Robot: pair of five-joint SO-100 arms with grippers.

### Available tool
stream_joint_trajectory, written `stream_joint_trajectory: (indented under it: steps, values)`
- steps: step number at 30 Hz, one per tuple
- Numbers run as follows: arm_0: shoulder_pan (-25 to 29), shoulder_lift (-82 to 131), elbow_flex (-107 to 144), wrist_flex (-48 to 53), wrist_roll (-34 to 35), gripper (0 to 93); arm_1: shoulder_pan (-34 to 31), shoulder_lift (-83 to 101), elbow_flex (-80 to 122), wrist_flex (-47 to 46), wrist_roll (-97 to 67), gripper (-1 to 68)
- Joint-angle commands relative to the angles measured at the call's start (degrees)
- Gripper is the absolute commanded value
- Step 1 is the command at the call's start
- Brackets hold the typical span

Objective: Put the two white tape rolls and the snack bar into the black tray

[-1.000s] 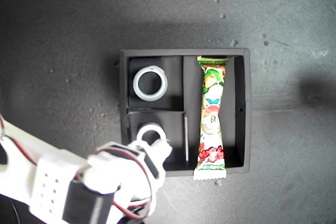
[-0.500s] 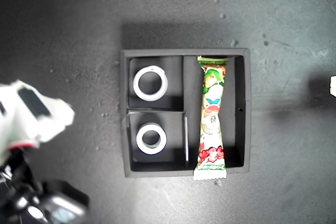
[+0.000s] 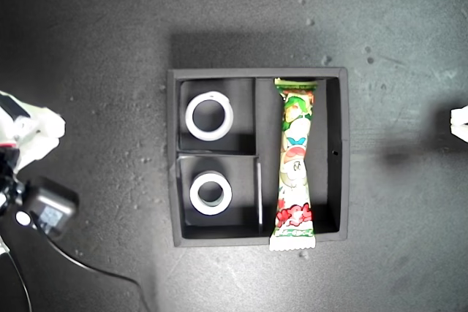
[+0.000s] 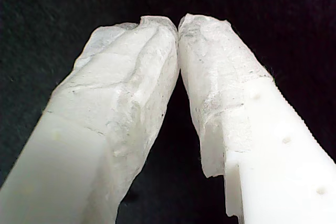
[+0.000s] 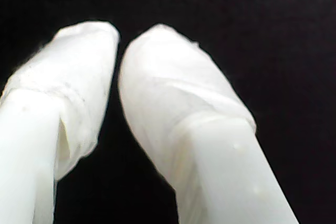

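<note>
The black tray (image 3: 336, 153) sits in the middle of the exterior view. One white tape roll (image 3: 209, 115) lies in its upper small compartment and a second white tape roll (image 3: 210, 193) in the lower small one. The snack bar (image 3: 295, 162) lies lengthwise in the long compartment, its lower crimped end resting over the tray's wall. My first gripper (image 4: 177, 24) is shut, tips touching, with only dark surface behind it. My second gripper (image 5: 119, 45) is also shut on nothing over dark surface. Neither wrist view shows the tray.
An arm (image 3: 29, 133) with a black motor block and cable sits at the exterior view's left edge, well apart from the tray. A white part of another arm (image 3: 461, 123) shows at the exterior view's right edge. Dark speckled mat surrounds the tray.
The arm that stood over the lower tape roll has pulled back to the exterior view's left edge, leaving the roll in its compartment. A white arm part has appeared at the right edge.
</note>
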Motion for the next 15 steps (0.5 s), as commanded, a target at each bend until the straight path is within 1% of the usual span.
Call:
stream_joint_trajectory:
  steps: [1, 5, 10, 15]
  values:
    - [-0.53, 4.57, 5.98, -3.43, -0.79, 0.0, -0.88, 0.35, 0.70, 2.46, 2.37, -0.3]
    - [0.09, 9.05, 12.04, -4.57, -2.81, 0.0, -1.23, -0.09, 0.70, 2.81, 4.83, -0.3]
    - [1.67, 20.39, 21.88, -6.59, -5.80, 0.0, -1.32, -0.09, 0.70, 2.90, 6.06, -0.2]
    - [3.43, 31.03, 30.50, -4.66, -9.05, 0.0, 0.26, 0.00, 0.70, 2.90, 2.20, -0.1]
